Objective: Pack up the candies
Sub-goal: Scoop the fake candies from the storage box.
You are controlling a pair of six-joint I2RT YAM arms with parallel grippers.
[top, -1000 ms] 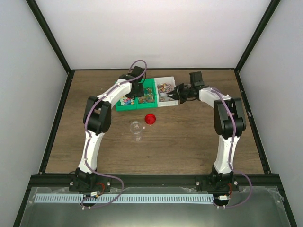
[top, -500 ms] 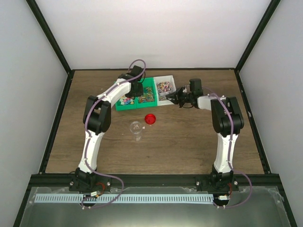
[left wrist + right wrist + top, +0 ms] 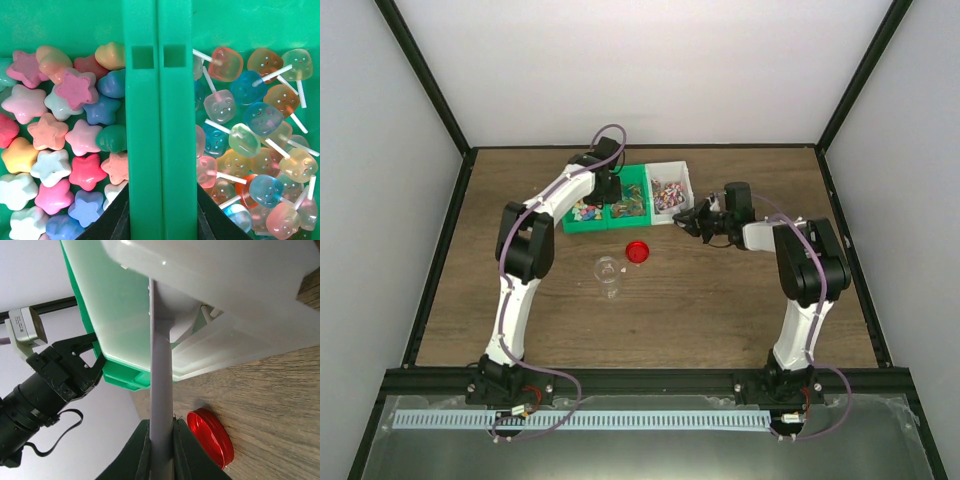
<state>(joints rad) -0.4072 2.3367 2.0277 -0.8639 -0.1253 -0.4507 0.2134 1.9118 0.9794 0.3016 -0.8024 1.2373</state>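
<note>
1. Green tray [image 3: 60,20]: our left gripper [image 3: 161,220] pinches its central divider [image 3: 160,125], we judge to steady it.
2. Our right gripper [image 3: 161,432] clamps the scoop handle [image 3: 160,380], held low against the white bin [image 3: 686,172] holding the candies [image 3: 666,188].

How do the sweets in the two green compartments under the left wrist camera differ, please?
The star sweets are opaque, pastel and stickless; the lollipops are translucent, rounded, with printed faces and white sticks. The stars lie left of the green divider, the lollipops right. Both are mixed-coloured heaps.
</note>
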